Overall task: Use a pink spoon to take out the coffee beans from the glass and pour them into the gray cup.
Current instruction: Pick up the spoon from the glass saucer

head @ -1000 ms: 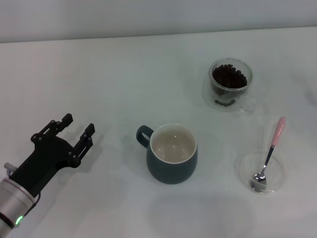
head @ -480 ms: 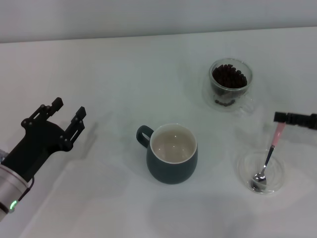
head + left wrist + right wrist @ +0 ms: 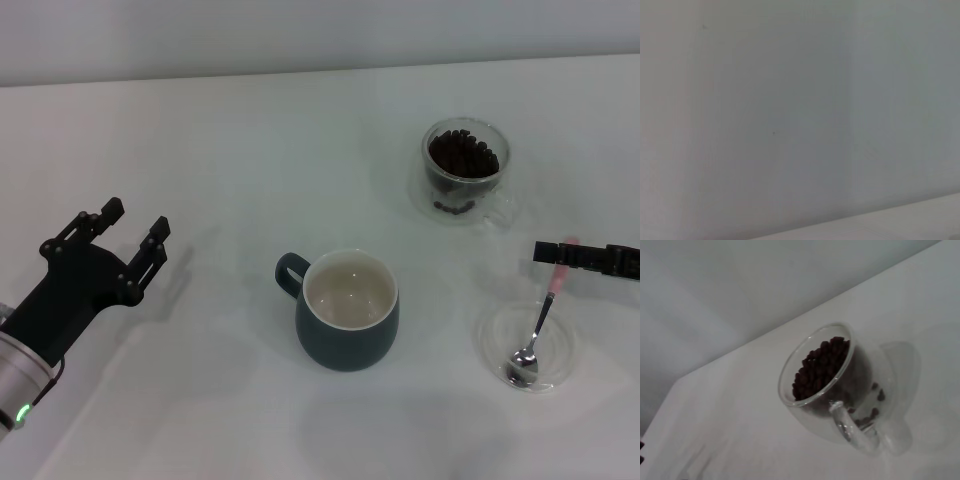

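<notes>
The pink spoon (image 3: 557, 278) lies with its metal bowl in a flat clear dish (image 3: 556, 352) at the right, its pink handle pointing away. My right gripper (image 3: 545, 252) reaches in from the right edge, just over the spoon's handle. The glass (image 3: 464, 172) with coffee beans (image 3: 462, 153) stands behind it and also shows in the right wrist view (image 3: 830, 390), where the beans (image 3: 820, 365) fill it partway. The gray cup (image 3: 346, 345) stands in the middle, its off-white inside showing no beans. My left gripper (image 3: 112, 240) is open and empty at the far left.
The white table (image 3: 230, 150) ends at a pale wall behind. The cup's handle points toward my left arm. The left wrist view shows only the blank wall and a strip of table edge.
My right gripper has come further in from the right edge, toward the left, over the spoon's handle. My left gripper has hardly moved in the last half second.
</notes>
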Motion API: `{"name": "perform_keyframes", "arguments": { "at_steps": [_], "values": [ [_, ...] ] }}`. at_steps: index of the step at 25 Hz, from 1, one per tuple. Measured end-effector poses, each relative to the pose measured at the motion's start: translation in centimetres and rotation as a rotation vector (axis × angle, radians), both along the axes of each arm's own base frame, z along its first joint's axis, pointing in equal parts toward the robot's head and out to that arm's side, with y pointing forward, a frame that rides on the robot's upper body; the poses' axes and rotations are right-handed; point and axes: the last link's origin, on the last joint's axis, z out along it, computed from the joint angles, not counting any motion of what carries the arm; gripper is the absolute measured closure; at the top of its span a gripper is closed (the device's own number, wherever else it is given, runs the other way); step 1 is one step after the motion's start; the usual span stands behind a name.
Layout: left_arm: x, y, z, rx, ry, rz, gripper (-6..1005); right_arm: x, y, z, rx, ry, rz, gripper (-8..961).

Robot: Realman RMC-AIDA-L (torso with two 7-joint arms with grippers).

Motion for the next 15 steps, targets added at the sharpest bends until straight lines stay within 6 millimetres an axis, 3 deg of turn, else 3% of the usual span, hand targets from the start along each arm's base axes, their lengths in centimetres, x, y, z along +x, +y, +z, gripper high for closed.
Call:
{"name": "perform_keyframes", "arguments": {
  "at_steps": [8, 13, 15],
  "values": [
    [-0.12, -0.27, 0.06, 0.003, -0.005, 0.001, 411, 0.38, -0.21, -0.11, 0.012, -0.005, -0.022, 187],
    [-0.32, -0.22, 0.15, 0.002, 0.003, 0.004, 412, 0.31, -0.07, -0.36, 0.02, 0.0, -0.029, 406],
    [-0.39, -0.19, 0.18, 0.002, 0.006, 0.005, 413, 0.31, 0.11, -0.39, 0.025, -0.001, -0.036, 408]
  ]
}}
